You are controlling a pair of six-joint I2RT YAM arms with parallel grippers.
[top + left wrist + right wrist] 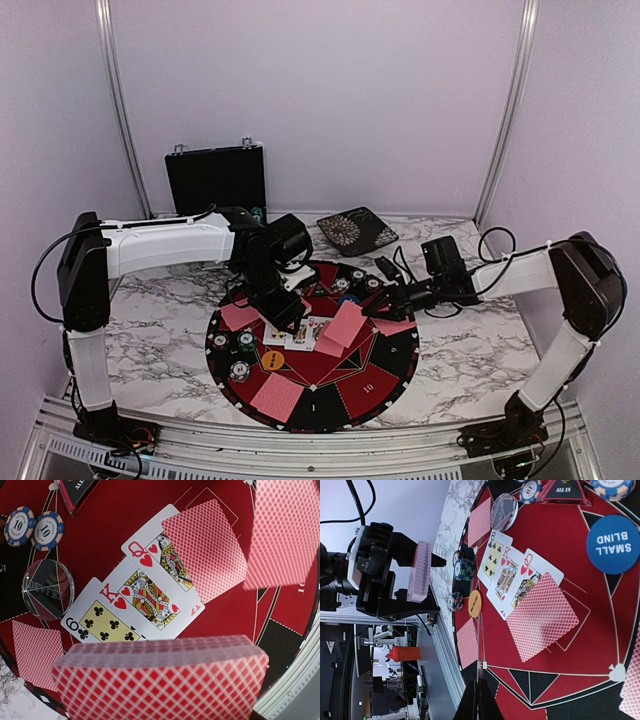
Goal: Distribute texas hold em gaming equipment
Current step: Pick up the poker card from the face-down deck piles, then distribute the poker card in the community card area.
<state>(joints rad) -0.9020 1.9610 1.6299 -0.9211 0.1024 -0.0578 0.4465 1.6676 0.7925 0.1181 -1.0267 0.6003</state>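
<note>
My left gripper grips a deck of red-backed cards and holds it above the round mat. Below it lie the face-up six of clubs, king of hearts and queen of hearts; a face-down card overlaps the queen. My right gripper is shut on one red-backed card, raised over the mat's centre and edge-on in the right wrist view. Chips, a clear disc, an orange disc and a blue disc lie on the mat.
More face-down cards lie at the mat's left, front and right. A black case stands open at the back. A dark patterned tray lies behind the mat. An "ALL IN" marker sits on the mat.
</note>
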